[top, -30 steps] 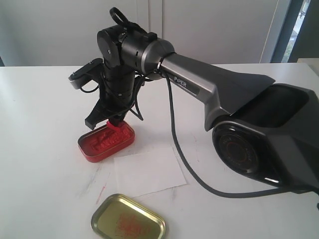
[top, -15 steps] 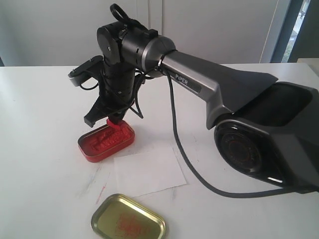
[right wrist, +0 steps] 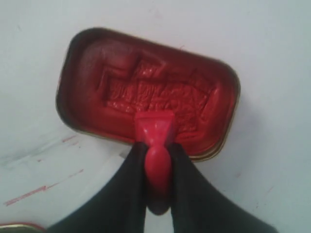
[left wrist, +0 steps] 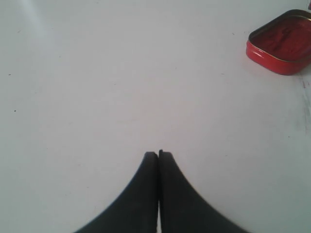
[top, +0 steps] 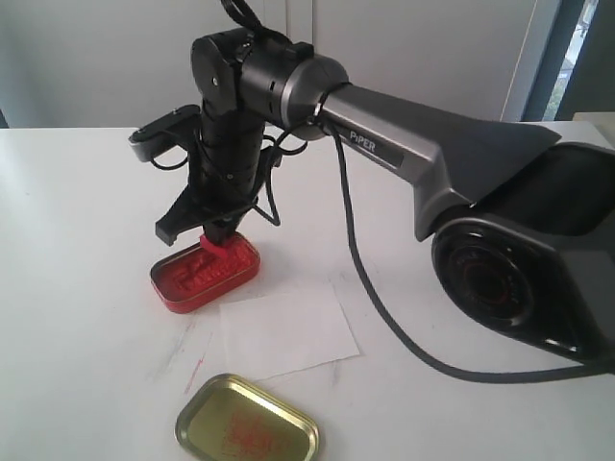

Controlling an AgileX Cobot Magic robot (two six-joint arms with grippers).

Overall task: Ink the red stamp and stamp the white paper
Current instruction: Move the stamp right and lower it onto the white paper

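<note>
While the L gripper (left wrist: 158,154) sits w/ jaws pressed together, holding nothing, the R gripper (top: 217,236) is clamped on the red stamp (right wrist: 154,130), its base over the red ink tin (top: 197,277); the white paper (top: 284,332) lies flat just beside the tin.

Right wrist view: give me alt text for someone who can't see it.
Two black fingers pinch the red stamp by its handle, with its square base over the churned red ink in an open oblong tin. The tin sits on a white table marked with faint red streaks.
</note>
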